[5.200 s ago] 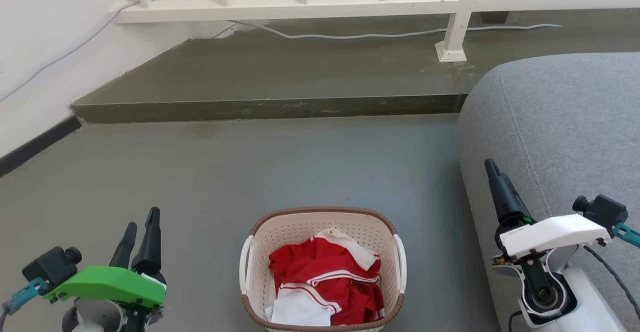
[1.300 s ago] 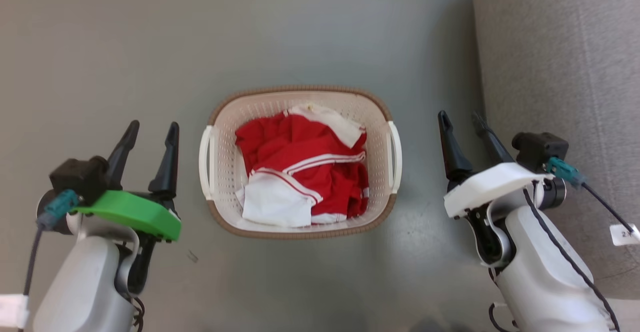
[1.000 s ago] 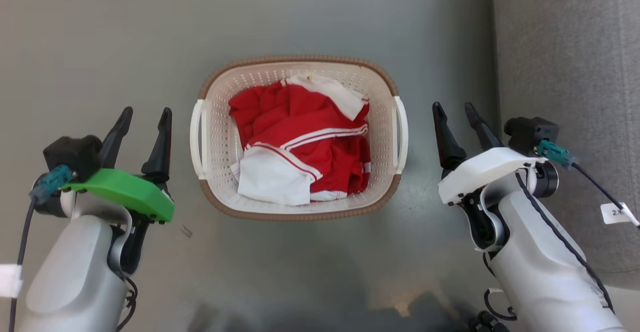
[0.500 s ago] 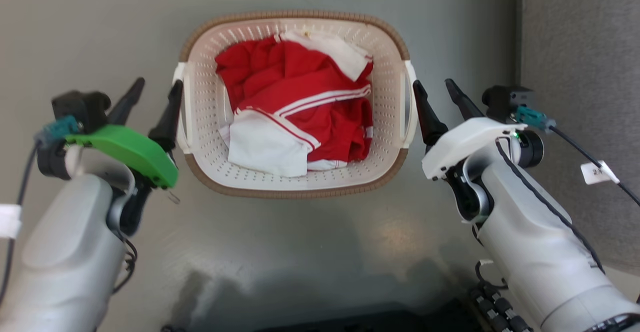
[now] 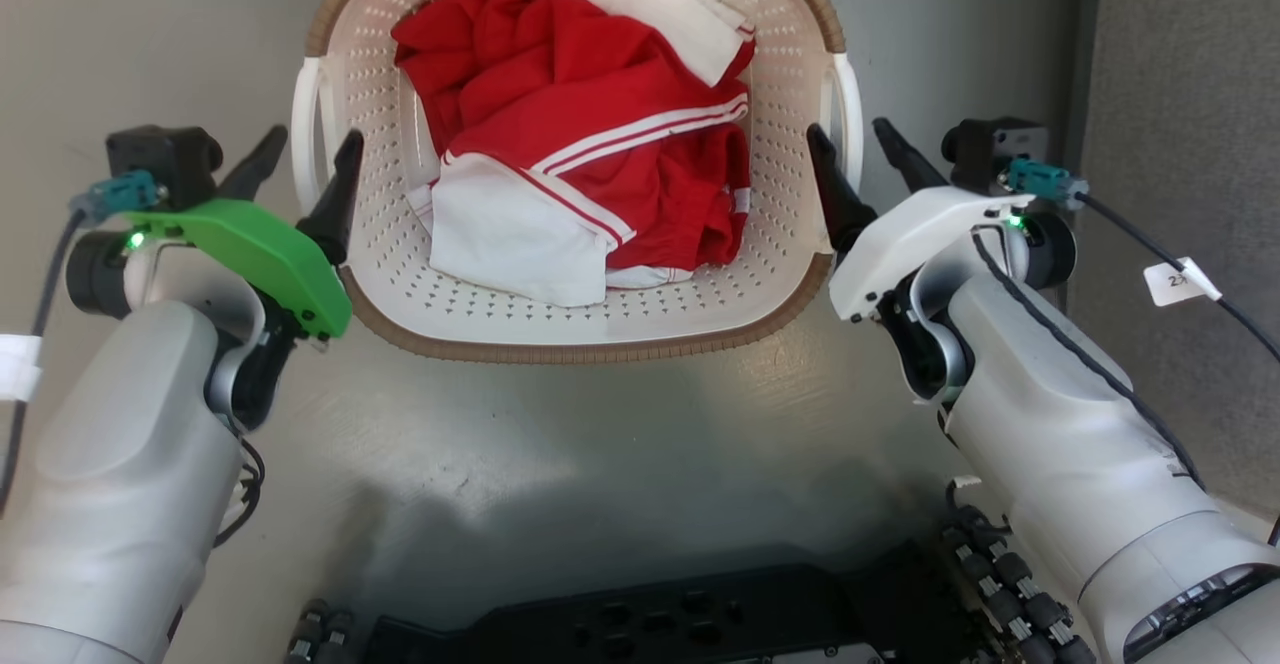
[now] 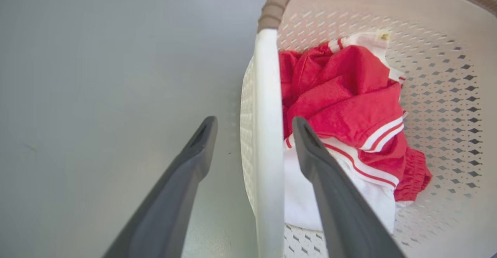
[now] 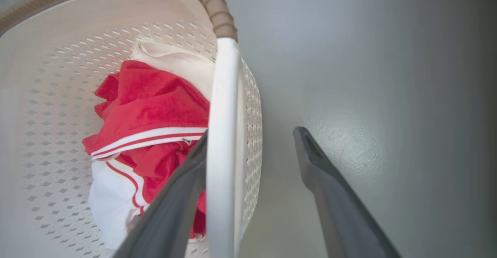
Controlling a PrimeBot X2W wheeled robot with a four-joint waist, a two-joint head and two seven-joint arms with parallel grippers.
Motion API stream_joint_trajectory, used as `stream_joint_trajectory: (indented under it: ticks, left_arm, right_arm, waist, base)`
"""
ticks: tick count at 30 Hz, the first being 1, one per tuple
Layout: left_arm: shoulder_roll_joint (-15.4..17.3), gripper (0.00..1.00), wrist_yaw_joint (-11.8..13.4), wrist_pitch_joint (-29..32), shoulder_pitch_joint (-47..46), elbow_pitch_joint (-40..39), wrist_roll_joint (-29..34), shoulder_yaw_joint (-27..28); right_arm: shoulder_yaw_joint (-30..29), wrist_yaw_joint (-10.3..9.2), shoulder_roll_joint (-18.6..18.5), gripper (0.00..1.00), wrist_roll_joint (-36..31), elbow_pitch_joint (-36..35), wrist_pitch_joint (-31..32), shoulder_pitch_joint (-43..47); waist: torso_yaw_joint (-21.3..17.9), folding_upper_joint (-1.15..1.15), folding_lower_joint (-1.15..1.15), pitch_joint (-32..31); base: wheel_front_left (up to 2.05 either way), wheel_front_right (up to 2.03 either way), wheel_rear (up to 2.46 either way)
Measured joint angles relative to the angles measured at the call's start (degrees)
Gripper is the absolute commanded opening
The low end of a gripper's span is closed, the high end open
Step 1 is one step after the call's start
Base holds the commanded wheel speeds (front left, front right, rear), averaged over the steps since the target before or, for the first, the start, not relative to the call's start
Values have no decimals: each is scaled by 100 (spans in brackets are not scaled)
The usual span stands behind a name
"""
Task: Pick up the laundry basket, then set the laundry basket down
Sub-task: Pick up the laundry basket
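Observation:
The laundry basket (image 5: 560, 352) stands on the grey floor between my arms, cream and perforated with a brown rim, holding red and white clothes (image 5: 590, 144). My left gripper (image 5: 305, 156) is open and straddles the basket's left white handle (image 5: 303, 134). In the left wrist view the handle (image 6: 268, 133) runs between the two fingers of that gripper (image 6: 254, 122), one outside the basket, one inside. My right gripper (image 5: 850, 139) is open and straddles the right handle (image 5: 852, 104). In the right wrist view the handle (image 7: 221, 133) hides the inner fingertip of this gripper (image 7: 251, 133).
A grey sofa (image 5: 1180, 144) rises close on the right, just beyond my right arm. My black base (image 5: 650, 624) shows at the bottom edge. Grey floor (image 5: 150, 34) lies to the left of the basket.
The head camera has dropped closer, so the basket looks larger and higher. Both grippers have moved in from beside the basket and now straddle its handles, still open.

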Motion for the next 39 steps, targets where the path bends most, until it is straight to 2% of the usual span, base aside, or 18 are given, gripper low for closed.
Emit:
stream_joint_trajectory:
  ticks: [11, 13, 14, 15, 16, 17, 18, 19, 31, 39]
  left_arm:
    - [11, 100, 0, 52, -239, 202, -350, -519]
    - [20, 89, 0, 51, -260, 214, -383, -589]
    - [26, 73, 0, 51, -277, 224, -415, -684]
    - [26, 57, 0, 51, -282, 225, -445, -724]
    - [26, 35, 0, 51, -291, 231, -481, -766]
    - [27, 16, 0, 51, -308, 243, -525, -809]
    - [32, 0, 0, 51, -329, 250, -565, -849]
    - [36, 0, 2, 45, -342, 259, -610, -879]
    - [37, 0, 16, -167, -369, 515, -867, -1323]
    - [-4, 0, 16, -188, -338, 745, -1114, -1566]
  right_arm:
    - [380, 0, 0, 100, 354, 268, 0, -314]
    - [421, 0, -1, 100, 401, 303, 0, -350]
    - [476, 0, -1, 83, 437, 344, -1, -367]
    - [510, 0, -2, 58, 471, 364, -1, -375]
    - [541, 0, -1, 41, 501, 382, -1, -385]
    - [566, 0, -1, 29, 544, 402, -1, -400]
    - [593, 0, -2, 8, 593, 424, -1, -423]
    - [634, 4, 2, 0, 630, 433, -1, -445]
    - [967, 10, 36, 0, 966, 662, -8, -466]
    - [1166, 118, 45, 0, 1122, 834, -8, -427]
  waist:
    - [52, 0, 0, 189]
    - [58, 0, 0, 204]
    - [63, 0, 0, 215]
    - [65, 0, 0, 218]
    - [67, 0, 0, 221]
    - [67, 0, 0, 222]
    - [67, 0, 0, 222]
    - [67, 0, 0, 221]
    - [62, 0, 0, -50]
    - [58, 0, 0, -510]
  base:
    - [0, 0, 0]
    - [0, 0, 0]
    - [0, 0, 0]
    - [0, 0, 0]
    - [0, 0, 0]
    - [0, 0, 0]
    - [0, 0, 0]
    - [0, 0, 0]
    - [0, 0, 0]
    - [0, 0, 0]
